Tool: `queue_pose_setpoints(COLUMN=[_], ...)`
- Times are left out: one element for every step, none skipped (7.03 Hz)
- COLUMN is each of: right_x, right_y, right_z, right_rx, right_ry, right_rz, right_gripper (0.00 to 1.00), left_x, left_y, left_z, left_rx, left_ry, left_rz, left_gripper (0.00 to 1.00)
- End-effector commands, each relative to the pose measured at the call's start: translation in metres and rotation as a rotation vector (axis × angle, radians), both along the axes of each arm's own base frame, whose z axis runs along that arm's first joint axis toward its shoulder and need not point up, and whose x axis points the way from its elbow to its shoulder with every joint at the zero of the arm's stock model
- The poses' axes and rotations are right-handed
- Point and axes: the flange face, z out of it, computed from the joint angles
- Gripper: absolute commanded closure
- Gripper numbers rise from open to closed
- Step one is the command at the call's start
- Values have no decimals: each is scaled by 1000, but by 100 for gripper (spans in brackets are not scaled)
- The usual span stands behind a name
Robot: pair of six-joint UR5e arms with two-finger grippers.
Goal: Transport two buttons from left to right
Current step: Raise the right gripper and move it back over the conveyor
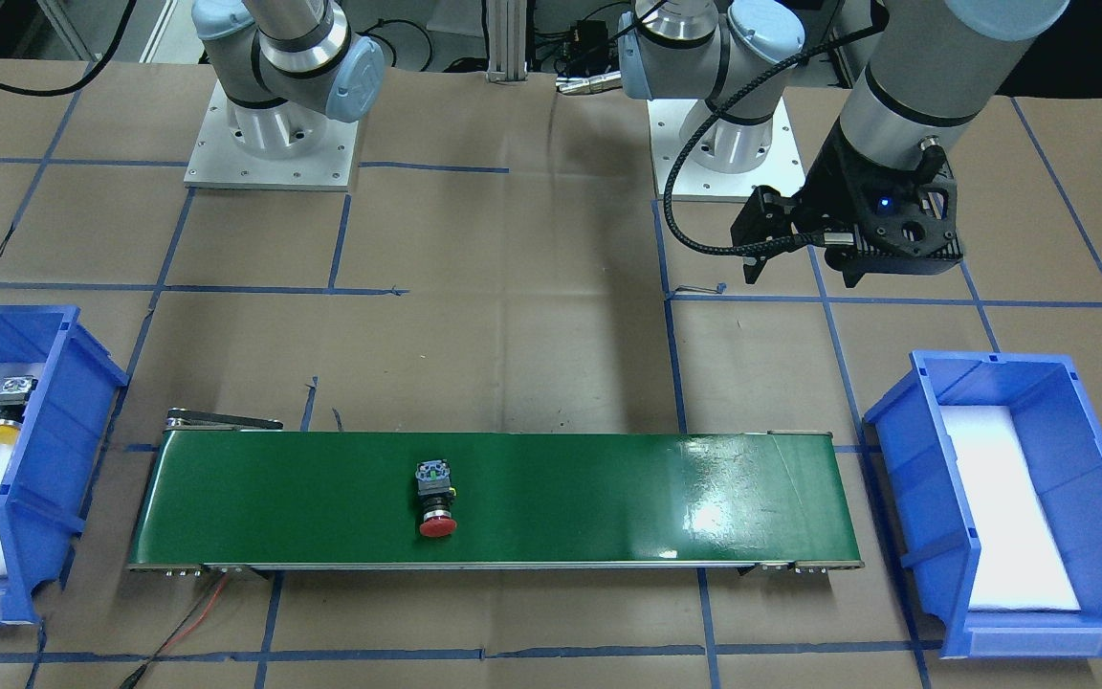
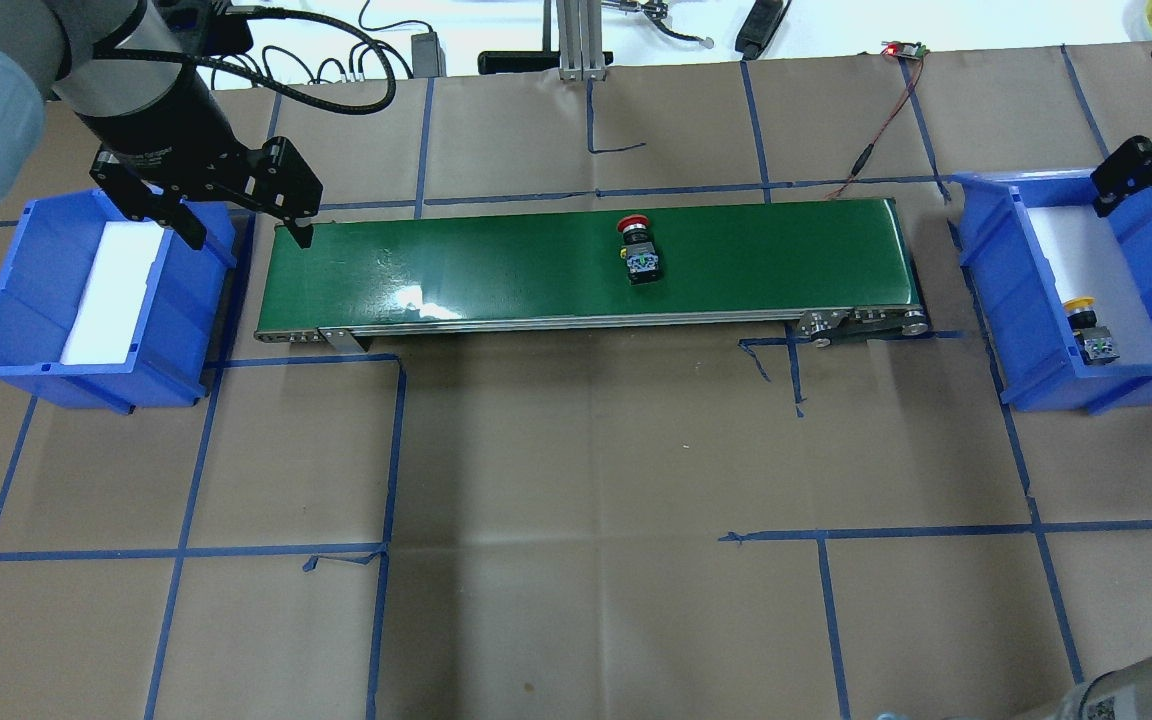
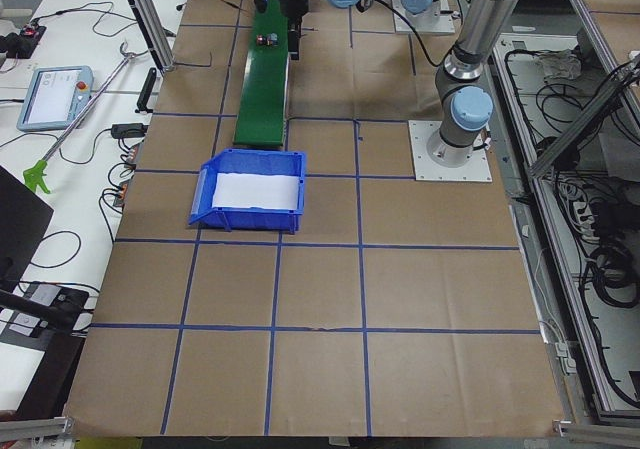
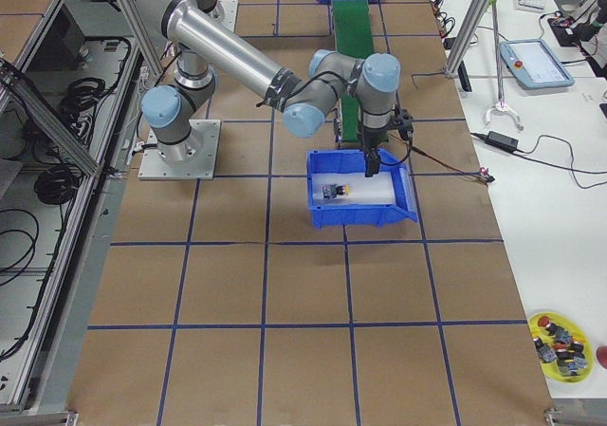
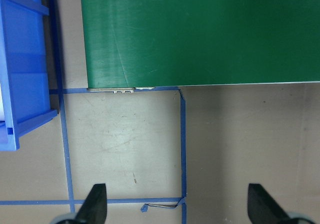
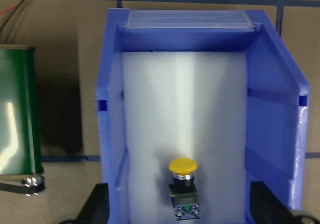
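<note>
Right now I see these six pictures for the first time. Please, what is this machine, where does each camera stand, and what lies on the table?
The machine is two robot arms at a paper-covered table. Two cameras look down on it, one from behind the robot, one facing it; two look along it from its ends; two sit on the wrists. A green conveyor belt lies between the left bin and the right bin, both blue. The red button lies on the belt; the yellow button in the right bin. The left gripper and the right gripper are open and empty.
</note>
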Motion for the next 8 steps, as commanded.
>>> queue_pose_setpoints(right_x=[112,165,216,250,274,297,309,311], right_y=[-16,-17,-13,-10,-6,-6,-7,-7], right_z=[56,62,63,61,54,47,24,-5], right_rx=[-21,-39,-49,-58,-51,-81,-100,-125], right_ry=[-9,-6,-13,-35,-41,-45,-47,-50], right_rz=[-54,-106,-138,-178,-175,-135,-118,-113], right_gripper=[0,0,0,0,0,0,0,0], left_x=[0,0,0,0,0,0,0,1], left_y=[0,0,0,0,0,0,0,-2], left_z=[0,0,0,0,0,0,1,1], left_rx=[-1,-1,-1,-1,-1,-1,-2,-2], left_ry=[1,1,1,1,1,1,1,1], left_rz=[0,0,0,0,1,0,0,1], left_gripper=[0,0,0,0,0,0,0,0])
